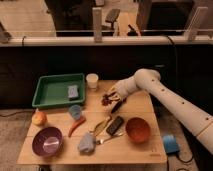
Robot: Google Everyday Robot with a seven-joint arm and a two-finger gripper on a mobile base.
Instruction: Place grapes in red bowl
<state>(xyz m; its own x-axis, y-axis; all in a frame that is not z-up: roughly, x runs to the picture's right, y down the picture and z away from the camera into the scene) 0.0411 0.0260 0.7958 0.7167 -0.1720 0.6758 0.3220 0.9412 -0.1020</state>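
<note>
The grapes [106,99], a small dark reddish-purple bunch, are at the back middle of the wooden table, right at the tip of my gripper [111,99]. The gripper reaches in from the right on the white arm and is shut on the bunch, holding it well above the tabletop. The red bowl [138,130] stands empty at the front right of the table, below and to the right of the gripper.
A green tray [50,91] holding a sponge sits back left, with a white cup [92,81] beside it. Also on the table: a blue cup [75,111], chili pepper [75,126], purple bowl [47,142], round orange fruit [39,118], banana [101,125], black object [115,125], blue cloth [86,143].
</note>
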